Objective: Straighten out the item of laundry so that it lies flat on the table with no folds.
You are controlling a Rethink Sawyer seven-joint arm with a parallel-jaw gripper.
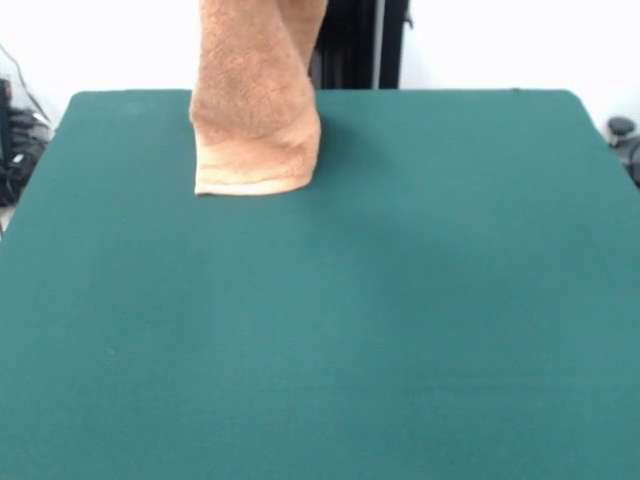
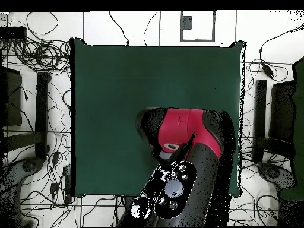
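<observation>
The tan-orange towel [image 1: 255,110] hangs down from above the top edge of the front view, doubled over lengthwise. Its lower hem [image 1: 250,184], with the flat woven band, is at or just above the green table [image 1: 400,300] near the far side, left of centre. I cannot tell whether the hem touches the felt. The gripper holding it is above the front view's top edge. In the overhead view the red and black arm [image 2: 190,127] reaches over the table [image 2: 119,89] and hides both the gripper and the towel.
The robot's black pedestal [image 1: 360,45] stands behind the table's far edge. Cables and dark equipment [image 2: 35,107] lie on the floor on both sides of the table. A black object [image 1: 625,140] sits off the right corner.
</observation>
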